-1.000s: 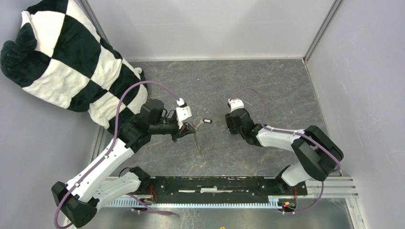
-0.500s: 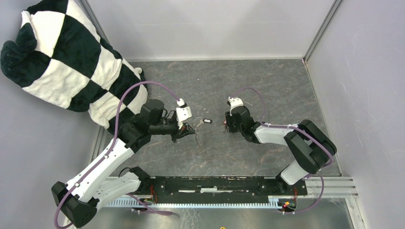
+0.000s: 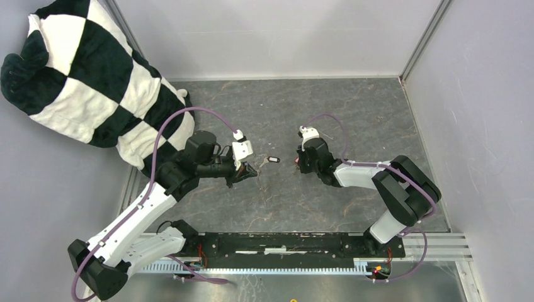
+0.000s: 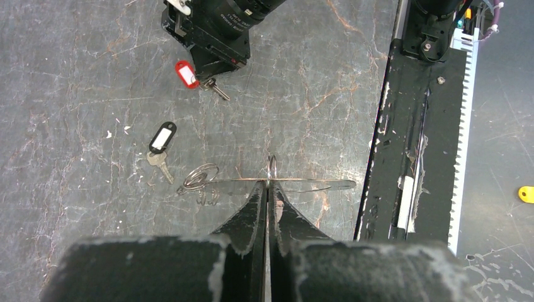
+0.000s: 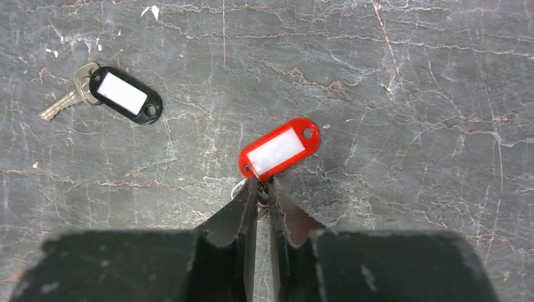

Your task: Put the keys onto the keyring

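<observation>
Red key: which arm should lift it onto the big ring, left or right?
Right. The right gripper sits at the red key, jaws narrow around the key's little ring. The left gripper is shut on the keyring, so it is busy.

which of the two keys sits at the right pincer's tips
The red-tagged key: its metal end lies between the right pincer tips, while the black-tagged key lies off to the side, touched by nothing.
</observation>
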`<control>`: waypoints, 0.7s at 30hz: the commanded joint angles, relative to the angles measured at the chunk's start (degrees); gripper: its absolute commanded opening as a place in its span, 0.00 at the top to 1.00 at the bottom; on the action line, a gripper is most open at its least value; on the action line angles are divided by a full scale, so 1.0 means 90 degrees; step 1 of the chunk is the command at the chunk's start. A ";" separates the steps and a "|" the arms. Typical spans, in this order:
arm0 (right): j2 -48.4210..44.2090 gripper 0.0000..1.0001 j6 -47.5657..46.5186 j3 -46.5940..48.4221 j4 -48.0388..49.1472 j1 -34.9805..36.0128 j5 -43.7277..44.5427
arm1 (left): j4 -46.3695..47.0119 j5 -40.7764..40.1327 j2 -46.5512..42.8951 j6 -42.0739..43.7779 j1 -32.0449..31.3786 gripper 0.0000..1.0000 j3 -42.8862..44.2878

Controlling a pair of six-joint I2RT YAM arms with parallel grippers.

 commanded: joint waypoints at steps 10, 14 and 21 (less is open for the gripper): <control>-0.1080 0.99 -0.0716 -0.0448 0.1222 -0.0022 -0.0662 | 0.0261 -0.0118 -0.0045 -0.0483 -0.0001 0.98 0.0285; -0.1784 0.99 -0.1210 -0.0590 0.1103 -0.0026 -0.1468 | 0.0321 -0.0197 -0.0006 -0.0708 0.0004 0.98 0.0271; -0.3115 0.99 -0.1569 -0.0807 0.0795 0.0006 -0.3079 | 0.0393 -0.0363 0.0063 -0.0728 0.0002 0.98 0.0182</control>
